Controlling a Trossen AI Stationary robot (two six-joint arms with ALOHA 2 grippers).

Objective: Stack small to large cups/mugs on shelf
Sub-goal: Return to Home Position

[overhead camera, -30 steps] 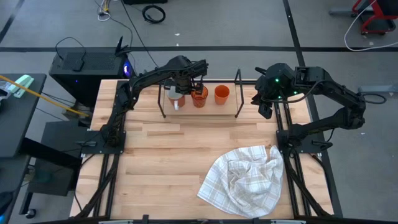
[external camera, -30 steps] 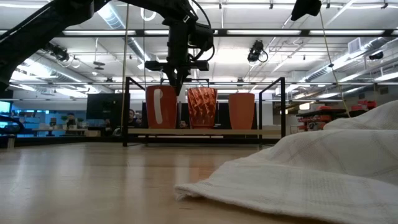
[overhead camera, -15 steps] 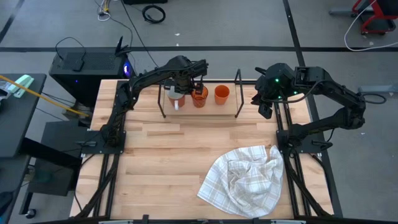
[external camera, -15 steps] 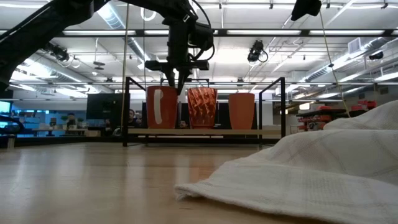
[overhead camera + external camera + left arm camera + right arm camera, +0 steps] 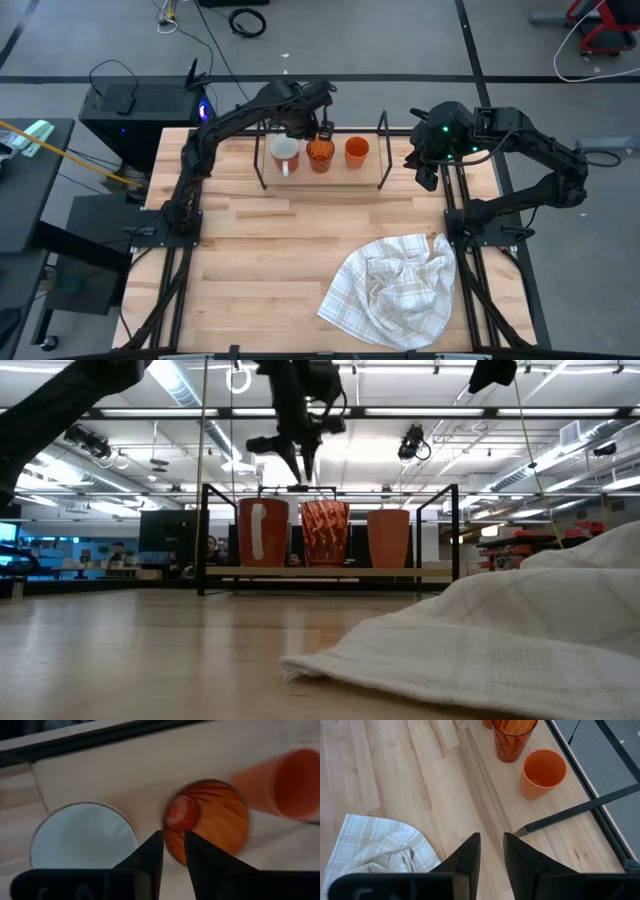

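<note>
Three vessels stand upright in a row on the shelf's wooden board (image 5: 322, 174): the orange-red mug with a white inside (image 5: 285, 153), the dark-orange tumbler (image 5: 320, 155) and the smaller orange cup (image 5: 357, 151). In the low view they are the mug (image 5: 262, 532), the tumbler (image 5: 325, 532) and the cup (image 5: 388, 537) on the shelf (image 5: 330, 572). My left gripper (image 5: 297, 470) hangs part open above the gap between mug and tumbler, touching nothing; its wrist view (image 5: 173, 847) looks down on the mug (image 5: 82, 840) and the tumbler (image 5: 215, 820). My right gripper (image 5: 425, 178) waits part open past the shelf's right end.
A white checked cloth (image 5: 395, 290) lies crumpled at the table's near right. The shelf's black wire uprights (image 5: 381, 150) stand at both ends of the board. Bare tabletop (image 5: 250, 260) stretches in front of the shelf.
My left gripper has risen straight up from between the mug's rim and the tumbler's rim and now hangs clear above the shelf's top wire. The three vessels stay in place on the board.
</note>
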